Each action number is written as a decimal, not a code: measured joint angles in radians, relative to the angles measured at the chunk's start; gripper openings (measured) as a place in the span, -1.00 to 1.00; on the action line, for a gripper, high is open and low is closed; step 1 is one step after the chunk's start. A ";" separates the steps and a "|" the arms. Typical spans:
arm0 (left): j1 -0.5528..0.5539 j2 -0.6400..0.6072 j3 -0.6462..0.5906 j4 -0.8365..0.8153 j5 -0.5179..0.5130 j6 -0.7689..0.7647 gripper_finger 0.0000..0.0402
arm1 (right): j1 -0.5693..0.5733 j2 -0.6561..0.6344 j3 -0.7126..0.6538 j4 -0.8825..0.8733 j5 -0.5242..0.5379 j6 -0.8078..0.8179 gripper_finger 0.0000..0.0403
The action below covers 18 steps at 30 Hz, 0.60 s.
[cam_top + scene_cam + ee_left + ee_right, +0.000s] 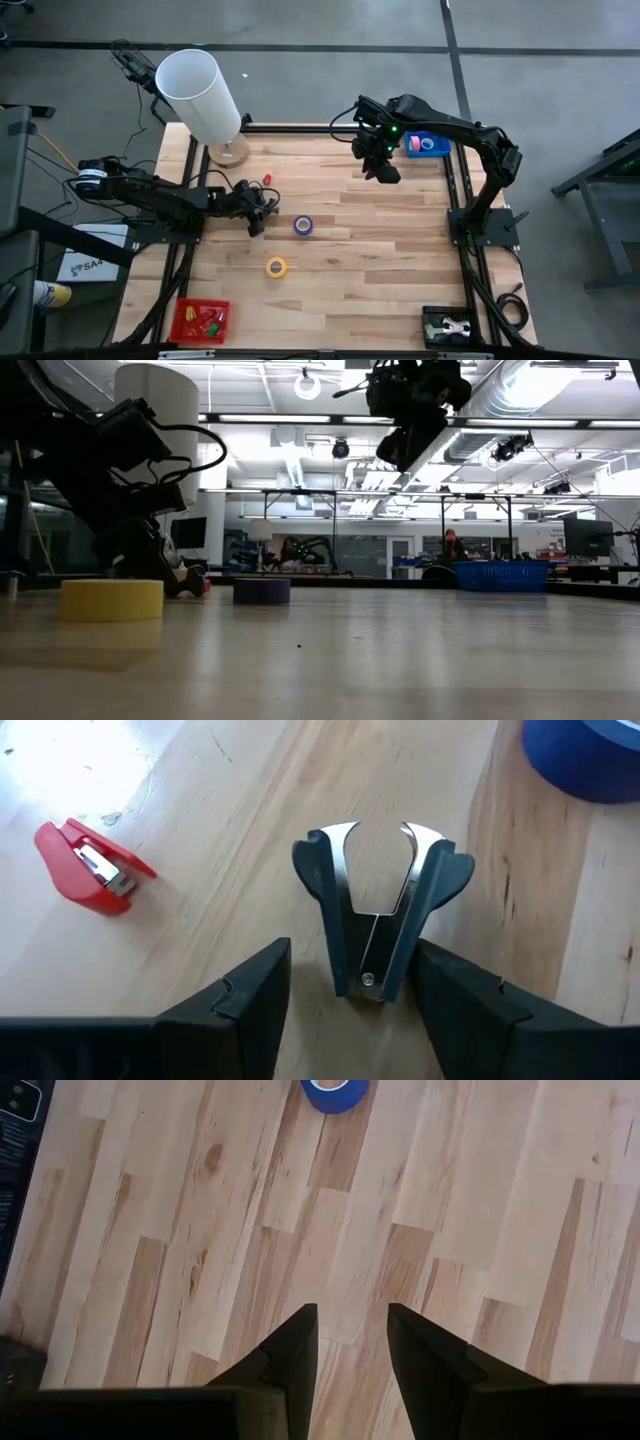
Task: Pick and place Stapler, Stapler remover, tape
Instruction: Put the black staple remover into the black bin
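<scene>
— Counting tape?
— Seeing three rolls plainly: purple (303, 225), yellow (276, 267), pink (413, 144). Making out a fourth, light blue.
— Tallying the rest?
— Finding one stapler (92, 867), one remover (380, 915), two bins, blue (443, 152) and red (182, 312), one tube (200, 95).

A white cylinder (200, 95) on a round wooden base (229, 152) stands at the far left corner of the wooden table (380, 260). A blue bin (428, 146) sits at the far right edge. A red bin (200, 320) holding small coloured items sits at the near left corner. A black tray (447, 327) lies off the near right corner.
</scene>
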 joint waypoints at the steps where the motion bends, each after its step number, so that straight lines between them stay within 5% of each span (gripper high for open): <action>1: 0.000 0.000 0.000 0.004 0.000 0.000 -0.04 | 0.000 0.000 0.000 0.002 0.000 0.000 -0.43; 12: -0.002 0.002 0.000 0.050 0.017 -0.037 -0.60 | 0.000 0.000 0.000 0.017 0.000 0.000 -0.43; 18: -0.002 0.002 0.000 0.069 0.014 -0.104 -0.61 | 0.000 0.000 0.000 0.021 0.000 0.000 -0.43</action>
